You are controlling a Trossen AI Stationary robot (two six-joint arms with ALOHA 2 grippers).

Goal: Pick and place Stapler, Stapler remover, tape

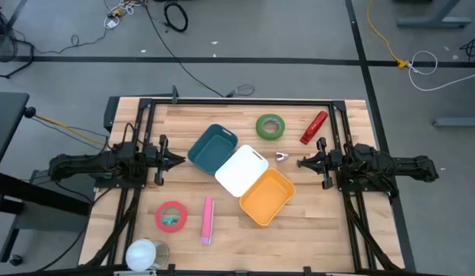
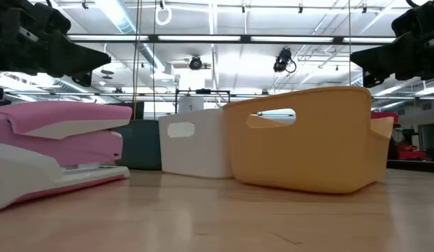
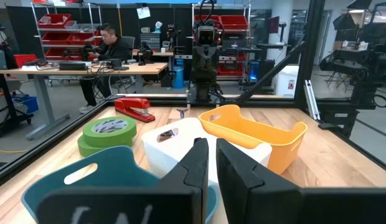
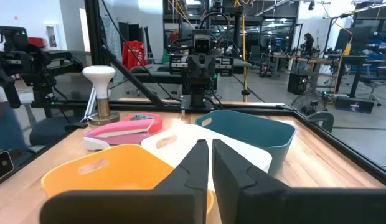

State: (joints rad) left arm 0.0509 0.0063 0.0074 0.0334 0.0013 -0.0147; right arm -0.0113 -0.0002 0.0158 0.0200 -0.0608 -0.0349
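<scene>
We find nothing binned yet: the teal plastic bin (image 1: pixel 212 148), white plastic bin (image 1: pixel 241 169) and orange plastic bin (image 1: pixel 266 197) look empty. The red stapler (image 1: pixel 313 128), pink stapler (image 1: pixel 207 220), green tape roll (image 1: pixel 270 126) and small metal staple remover (image 1: pixel 282 156) lie loose on the table. Left gripper (image 1: pixel 181 159) and right gripper (image 1: pixel 301 162) hover with jaws clenched, empty.

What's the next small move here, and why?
Probably open the right gripper and ease it toward the small metal staple remover lying just ahead of it. Both grippers are shut and empty. The teal, white and orange plastic bins look empty, and the left gripper waits beside the teal one.
</scene>
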